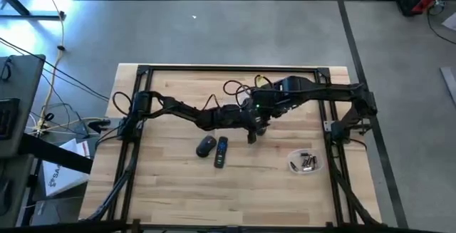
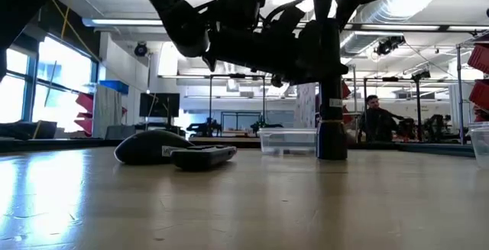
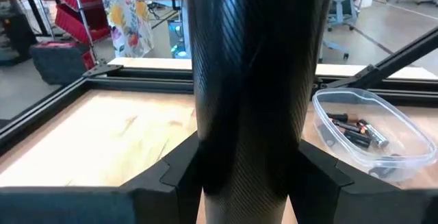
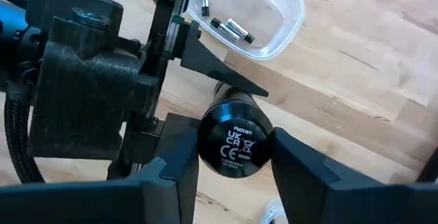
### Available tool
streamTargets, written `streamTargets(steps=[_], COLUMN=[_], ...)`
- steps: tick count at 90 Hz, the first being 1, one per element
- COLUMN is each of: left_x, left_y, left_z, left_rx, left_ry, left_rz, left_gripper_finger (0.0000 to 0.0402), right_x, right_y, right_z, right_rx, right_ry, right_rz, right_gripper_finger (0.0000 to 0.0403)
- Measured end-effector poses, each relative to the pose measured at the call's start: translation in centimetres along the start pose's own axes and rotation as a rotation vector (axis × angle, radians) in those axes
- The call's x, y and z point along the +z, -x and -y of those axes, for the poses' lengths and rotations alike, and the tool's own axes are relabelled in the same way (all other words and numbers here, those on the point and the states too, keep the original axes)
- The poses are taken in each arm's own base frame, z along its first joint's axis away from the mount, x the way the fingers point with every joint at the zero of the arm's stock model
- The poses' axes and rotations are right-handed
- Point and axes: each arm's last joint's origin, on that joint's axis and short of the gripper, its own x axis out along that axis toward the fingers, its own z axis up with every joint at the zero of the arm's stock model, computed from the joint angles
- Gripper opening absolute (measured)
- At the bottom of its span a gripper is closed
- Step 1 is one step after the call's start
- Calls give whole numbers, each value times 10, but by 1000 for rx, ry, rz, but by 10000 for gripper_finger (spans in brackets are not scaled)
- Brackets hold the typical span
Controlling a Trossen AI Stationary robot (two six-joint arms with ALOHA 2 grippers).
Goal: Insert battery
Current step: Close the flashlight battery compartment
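Both my claws are clamping a smooth black cylindrical flashlight [image 4: 235, 143] above the wooden desk [image 1: 171, 190], left claw [image 3: 250, 176] and right claw [image 4: 233, 166] on its barrel, while batteries [image 4: 233, 29] are lying in the clear plastic tub [image 4: 274, 5] nearby.

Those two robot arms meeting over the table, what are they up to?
Both arms meet mid-table around a black flashlight. The left claw and the right claw each clamp its barrel, holding it upright with one end on the wooden table. A clear plastic tub of batteries waits near the right edge. A computer mouse and a remote lie untouched nearby. No battery has been picked up yet.
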Motion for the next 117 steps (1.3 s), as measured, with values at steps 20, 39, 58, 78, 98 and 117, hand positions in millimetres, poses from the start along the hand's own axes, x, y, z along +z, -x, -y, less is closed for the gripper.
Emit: streamTargets(steps=[20,39,58,78,98,117], left_x=[-1,-2,-3,-4,-4,-5], left_y=[0,0,1,1,1,2], left_z=[0,1,2,3,-2,2], left_rx=[-8,-32,-47,-103,-277,-426], left_ry=[-4,8,11,14,50,-66], left_rz=[-21,-34,-39,-49,-60,-41], left_gripper_finger=[146,146,146,146,146,146], right_x=[-1,-1,-7,-12,-12,-10], right_y=[-6,5,32,52,49,44], right_z=[0,7,23,35,29,23], right_rx=[-29,-1,82,189,238,238], right_ry=[39,128,232,579,1150,1471], right_rz=[-37,-20,28,72,94,133], right_gripper_finger=[198,240,246,245,245,245])
